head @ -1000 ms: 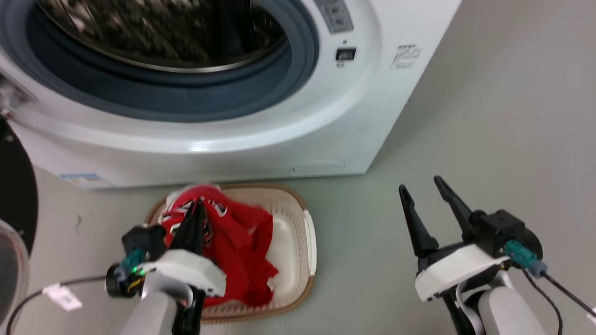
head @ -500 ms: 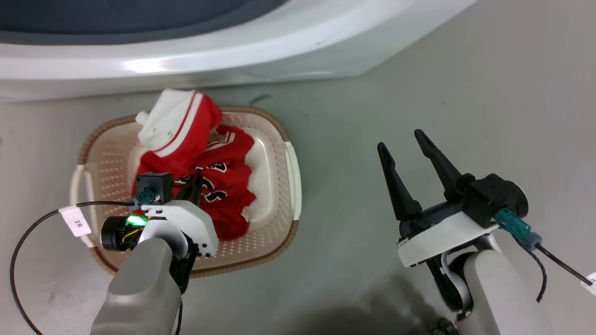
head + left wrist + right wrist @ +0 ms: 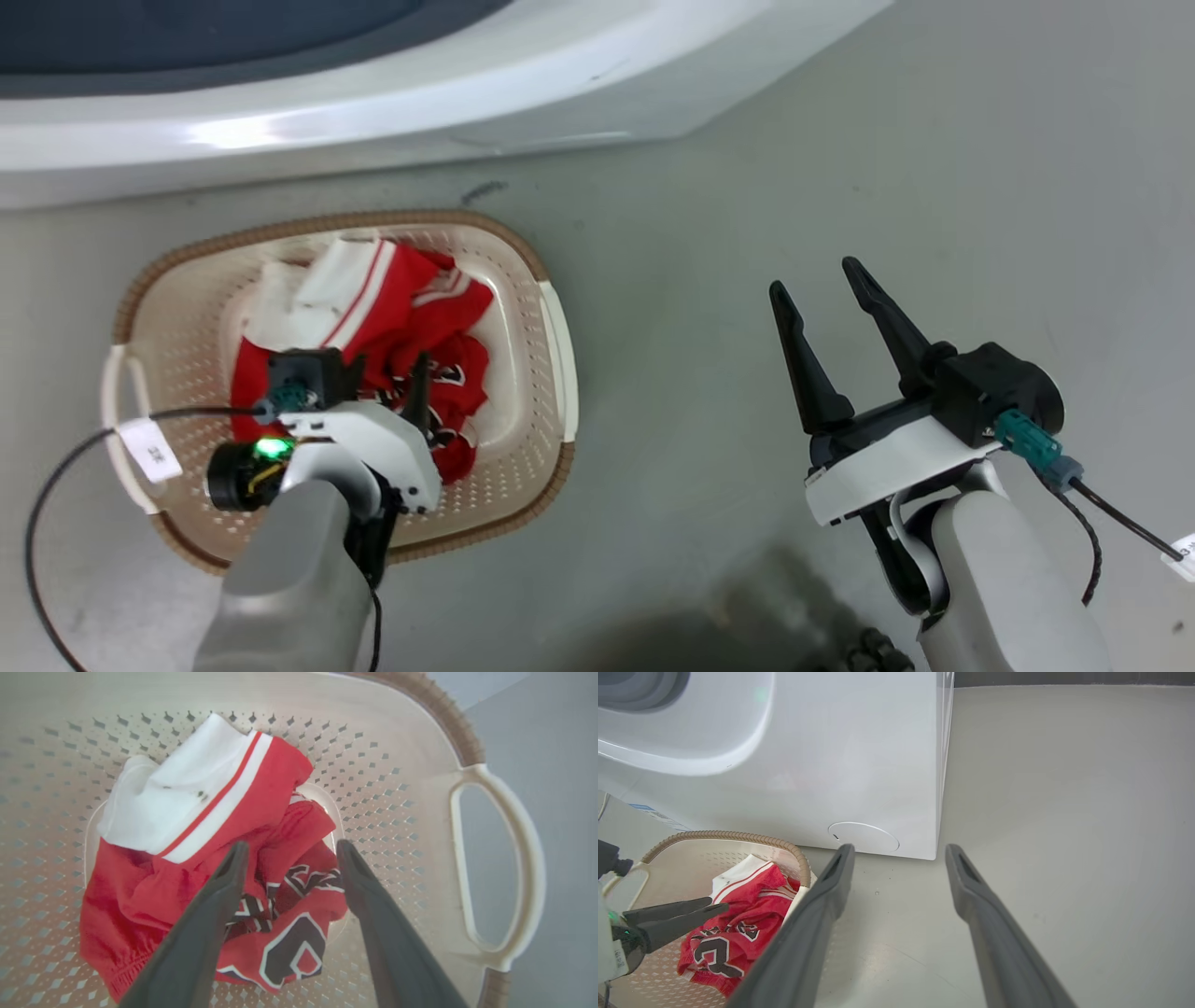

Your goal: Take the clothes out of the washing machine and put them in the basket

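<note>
The grey floor (image 3: 840, 140) carries the cream basket (image 3: 560, 355), standing just before the white washing machine (image 3: 373, 121).

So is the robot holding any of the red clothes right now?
No, nothing is held. The left gripper is open over the clothes, which lie loose in the basket. The right gripper is open too, over the floor.

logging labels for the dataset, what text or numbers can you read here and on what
Clothes: black-and-white jersey characters, crumpled, not readable.
White tag on the left arm's cable: too small to read.
Blue sticker on the washing machine: too blurred.
Nothing reads clearly.
</note>
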